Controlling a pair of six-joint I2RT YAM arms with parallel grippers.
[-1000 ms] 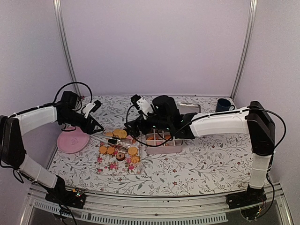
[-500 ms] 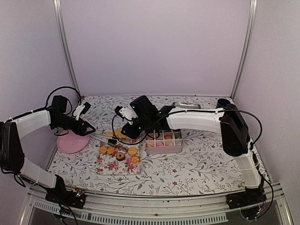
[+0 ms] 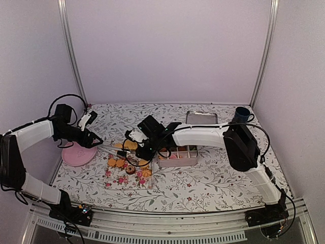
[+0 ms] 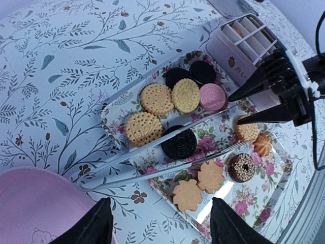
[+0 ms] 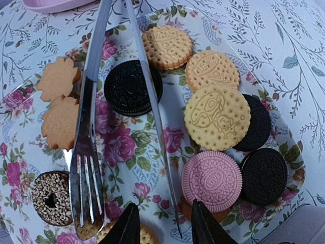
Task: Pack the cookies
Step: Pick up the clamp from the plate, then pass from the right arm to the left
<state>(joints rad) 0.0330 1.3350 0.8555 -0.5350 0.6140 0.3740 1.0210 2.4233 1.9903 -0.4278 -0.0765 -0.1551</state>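
Status: left arm (image 3: pixel 38 129) bends out over the pink plate (image 3: pixel 76 155), left gripper (image 3: pixel 97 139) spread wide, nothing in it. Cookies (image 5: pixel 217 116) sit on the floral tray (image 5: pixel 137 152), tongs (image 5: pixel 86 127) laid across them. Right arm (image 3: pixel 203 136) stretches leftward past the divided box (image 3: pixel 177 158), right gripper (image 5: pixel 163 203) low over the tray. Top view hides its jaws from you; wrist views show them partly apart, one tong leg between. You can't tell if they grip it.

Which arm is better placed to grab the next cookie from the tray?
Right. The right claw hangs directly over the cookies on the floral tray, beside the divided box; the left claw sits by the pink plate.
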